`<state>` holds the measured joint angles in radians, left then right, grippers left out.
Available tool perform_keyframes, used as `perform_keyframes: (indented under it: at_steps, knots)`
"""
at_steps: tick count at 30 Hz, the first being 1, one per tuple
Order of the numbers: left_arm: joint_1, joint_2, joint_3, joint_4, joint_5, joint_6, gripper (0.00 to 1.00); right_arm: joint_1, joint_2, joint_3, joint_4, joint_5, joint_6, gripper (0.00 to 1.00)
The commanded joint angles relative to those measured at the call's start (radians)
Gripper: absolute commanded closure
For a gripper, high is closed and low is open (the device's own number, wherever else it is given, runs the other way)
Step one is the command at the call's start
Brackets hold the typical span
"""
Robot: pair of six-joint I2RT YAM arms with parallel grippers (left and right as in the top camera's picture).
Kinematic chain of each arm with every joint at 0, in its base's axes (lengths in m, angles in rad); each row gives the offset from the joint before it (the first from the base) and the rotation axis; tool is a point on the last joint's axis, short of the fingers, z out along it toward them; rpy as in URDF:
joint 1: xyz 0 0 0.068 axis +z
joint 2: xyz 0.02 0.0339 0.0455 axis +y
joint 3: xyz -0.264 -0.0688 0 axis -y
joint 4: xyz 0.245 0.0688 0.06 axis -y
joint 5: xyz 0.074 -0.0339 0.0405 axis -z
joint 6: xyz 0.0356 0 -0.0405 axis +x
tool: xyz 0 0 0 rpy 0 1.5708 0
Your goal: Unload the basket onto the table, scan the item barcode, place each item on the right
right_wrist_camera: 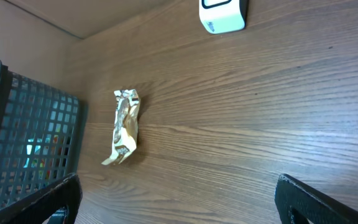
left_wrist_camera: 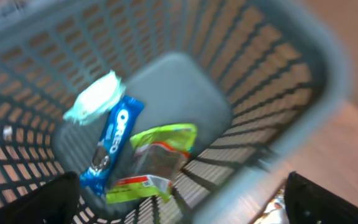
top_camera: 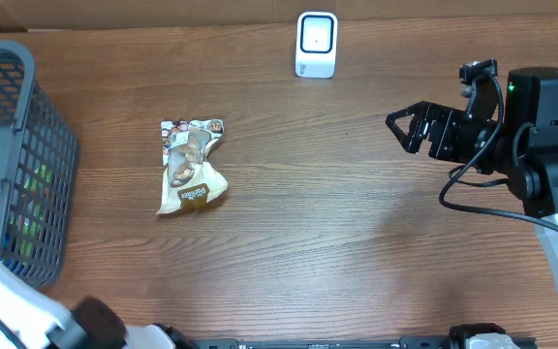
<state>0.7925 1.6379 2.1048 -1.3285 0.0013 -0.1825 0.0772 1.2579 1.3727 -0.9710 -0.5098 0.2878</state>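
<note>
Snack bag (top_camera: pixel 192 167) lies flat on the table (top_camera: pixel 356 242), label too small to read. Nearby, the grey basket (top_camera: pixel 27 194) holds a blue OREO pack (left_wrist_camera: pixel 114 146). Left gripper (left_wrist_camera: pixel 182 180) gapes above the basket, and right gripper (top_camera: pixel 400 129) is spread wide too, both empty.

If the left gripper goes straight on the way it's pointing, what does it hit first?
Most likely the green snack packet in the basket, beside the blue Oreo pack: the open left gripper points down into it. The view is blurred, so the basket's near wall might come first.
</note>
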Motion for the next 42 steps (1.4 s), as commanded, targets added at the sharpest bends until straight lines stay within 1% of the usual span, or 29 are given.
perform_keyframes:
  at_steps: [1,6,10,13,19,23,26,29,30,31,32,33,34,35,36,42]
  knots:
    - [0.047,0.078,0.0,-0.008,-0.019,-0.021,0.0,-0.006,-0.003,0.026,-0.004,-0.008,0.001,0.0]
    - [0.121,0.213,0.0,0.001,0.1,-0.019,0.0,-0.006,-0.003,0.026,-0.003,-0.008,0.001,0.0]
    - [0.138,0.34,0.0,-0.014,0.193,0.042,0.01,-0.006,-0.003,0.026,0.006,-0.008,0.002,0.0]
    - [0.131,0.431,0.0,-0.055,0.202,0.055,0.01,-0.006,-0.003,0.026,0.006,-0.008,0.002,0.0]
    - [0.123,0.604,0.0,-0.108,0.203,0.056,0.06,-0.006,-0.003,0.026,-0.009,-0.008,0.001,0.0]
    - [0.122,0.661,-0.001,-0.118,0.207,0.066,0.07,-0.006,-0.003,0.026,-0.008,-0.008,0.002,0.0]
    - [0.115,0.682,-0.002,-0.114,0.209,0.075,0.1,-0.006,-0.003,0.026,-0.008,-0.008,0.002,0.0]
    - [0.1,0.694,-0.002,-0.111,0.208,0.087,0.25,-0.006,-0.003,0.026,-0.008,-0.008,0.001,0.0]
    - [0.095,0.694,-0.002,-0.112,0.209,0.093,0.32,-0.006,-0.003,0.026,-0.009,-0.008,0.001,0.0]
    - [0.089,0.694,-0.002,-0.112,0.206,0.094,0.36,-0.006,-0.003,0.026,-0.011,-0.008,0.001,0.0]
    - [0.083,0.694,-0.002,-0.112,0.206,0.099,0.44,-0.006,-0.003,0.026,-0.013,-0.008,0.001,0.0]
    - [0.077,0.694,-0.002,-0.112,0.205,0.105,0.53,-0.006,-0.003,0.026,-0.016,-0.008,0.001,0.0]
    - [0.07,0.694,-0.002,-0.112,0.204,0.113,0.67,-0.006,-0.003,0.026,-0.019,-0.008,0.001,0.0]
    - [0.065,0.694,-0.002,-0.113,0.2,0.116,0.87,-0.006,-0.003,0.026,-0.021,-0.008,0.0,0.0]
    - [0.059,0.694,-0.002,-0.114,0.192,0.116,0.96,-0.006,-0.003,0.026,-0.023,-0.008,0.0,0.0]
    - [0.053,0.671,0.004,-0.13,0.214,0.115,0.96,-0.006,-0.003,0.026,-0.024,-0.008,0.0,0.0]
